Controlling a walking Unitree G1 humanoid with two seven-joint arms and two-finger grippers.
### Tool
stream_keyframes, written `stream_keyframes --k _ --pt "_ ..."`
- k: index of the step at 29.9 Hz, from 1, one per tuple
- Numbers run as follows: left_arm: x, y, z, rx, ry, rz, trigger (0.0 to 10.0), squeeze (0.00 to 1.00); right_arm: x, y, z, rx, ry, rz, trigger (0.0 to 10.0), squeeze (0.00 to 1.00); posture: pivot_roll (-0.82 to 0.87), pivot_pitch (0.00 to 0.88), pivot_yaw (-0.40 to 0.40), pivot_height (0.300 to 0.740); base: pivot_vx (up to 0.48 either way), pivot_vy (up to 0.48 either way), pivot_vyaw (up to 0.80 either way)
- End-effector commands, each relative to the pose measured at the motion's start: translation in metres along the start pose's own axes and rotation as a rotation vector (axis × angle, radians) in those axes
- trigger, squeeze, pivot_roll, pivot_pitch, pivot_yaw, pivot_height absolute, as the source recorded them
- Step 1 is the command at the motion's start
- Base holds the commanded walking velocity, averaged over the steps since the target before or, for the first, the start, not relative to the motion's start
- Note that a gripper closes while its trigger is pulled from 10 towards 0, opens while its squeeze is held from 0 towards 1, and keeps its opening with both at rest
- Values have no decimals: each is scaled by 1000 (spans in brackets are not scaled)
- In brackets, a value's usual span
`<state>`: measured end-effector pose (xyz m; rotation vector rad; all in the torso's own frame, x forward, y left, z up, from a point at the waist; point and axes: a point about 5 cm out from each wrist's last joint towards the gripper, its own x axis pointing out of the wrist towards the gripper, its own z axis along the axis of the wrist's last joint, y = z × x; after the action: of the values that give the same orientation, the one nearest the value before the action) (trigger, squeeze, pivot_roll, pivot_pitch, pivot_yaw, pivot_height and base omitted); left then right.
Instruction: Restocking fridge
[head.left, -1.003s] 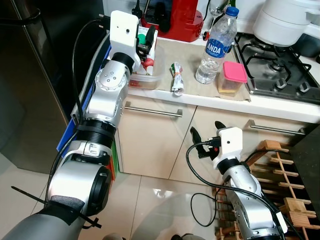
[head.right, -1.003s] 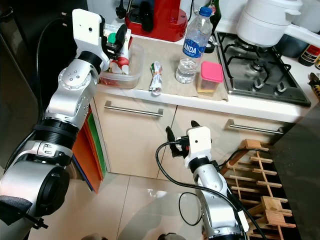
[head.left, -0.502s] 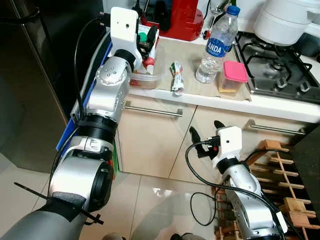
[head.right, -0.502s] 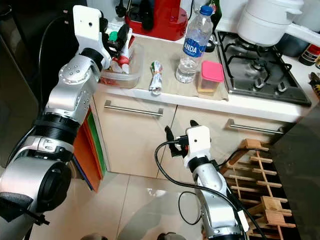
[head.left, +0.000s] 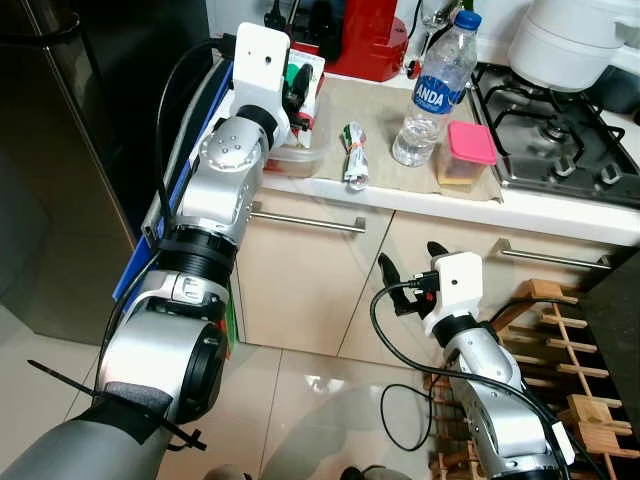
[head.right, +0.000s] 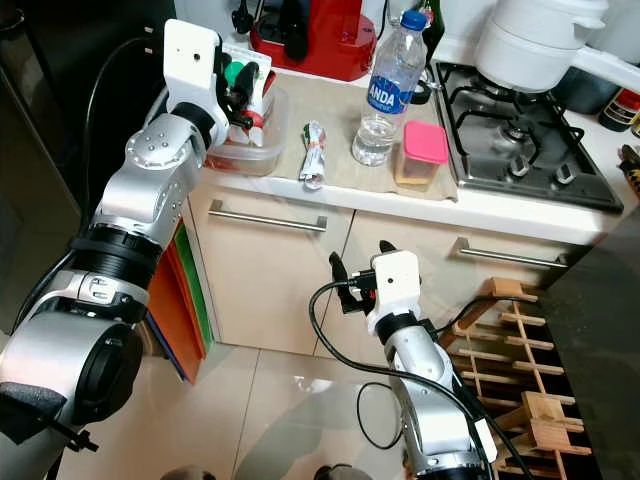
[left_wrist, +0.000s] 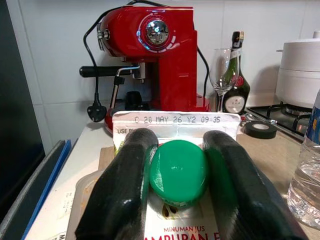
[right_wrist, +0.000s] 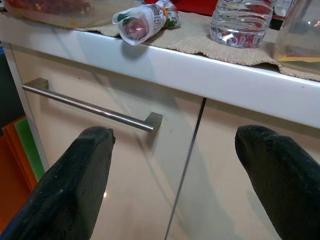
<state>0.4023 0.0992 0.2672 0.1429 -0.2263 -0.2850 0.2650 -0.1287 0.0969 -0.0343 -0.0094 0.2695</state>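
— Why is the left gripper (left_wrist: 178, 192) up at the corner of the counter (head.left: 395, 192)?

— It is there for the carton (left_wrist: 176, 131), a juice pack with a green cap (left_wrist: 178, 179). The carton stands upright in a clear tub (head.right: 262, 148) at the fridge end of the counter, so I judge it is the item to be restocked and the arm has reached over the tub to take it from the front.

— And the jaws on that side?

— Closed around the cap. In the left wrist view the two black fingers (left_wrist: 124, 192) press against either side of the green cap, with the carton's printed top seam just behind them. It looks like a neck grip, which keeps the carton hanging straight.

— Is the carton clear of the tub?

— I cannot tell; the arm covers its base in the head views.

— What about the right gripper (head.left: 412, 273)?

— It hangs low in front of the cabinet doors (right_wrist: 112, 165), well below the counter edge. Its fingers stand wide apart and hold nothing, touching nothing; between them the wrist view shows a bar handle (right_wrist: 90, 106).

— The other goods?

— A water bottle (head.left: 432, 88), a pink-lidded box (head.left: 466, 153) and a small packet (head.left: 353, 153) sit on the cloth, untouched. The fridge (head.left: 60, 140), dark and closed as far as I can see, stands just left of the counter.
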Motion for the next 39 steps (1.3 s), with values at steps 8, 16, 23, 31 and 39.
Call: stream_keyframes --k 8,16,23,31,39 --pt "-8 -11 -1 15 -53 -43 0 0 3 -2 3 -3 -2 -2 10000 0 -46 74 -90 740 0 0 0" --pt "-13 -13 -1 -8 -94 -60 0 0 4 -2 3 -4 -2 0 10000 0 -45 73 -91 740 0 0 0" --pt "-25 -1 27 -13 -235 -36 0 0 7 -2 4 -3 -8 -2 10000 0 -35 67 -90 740 0 0 0" --pt "-46 17 50 38 -338 -8 0 0 10 -3 3 -6 -10 -2 10000 0 -9 54 -87 740 0 0 0" --pt "-105 32 43 -3 -370 111 0 0 14 -15 14 -30 -83 -71 10000 0 23 30 -69 740 0 0 0"
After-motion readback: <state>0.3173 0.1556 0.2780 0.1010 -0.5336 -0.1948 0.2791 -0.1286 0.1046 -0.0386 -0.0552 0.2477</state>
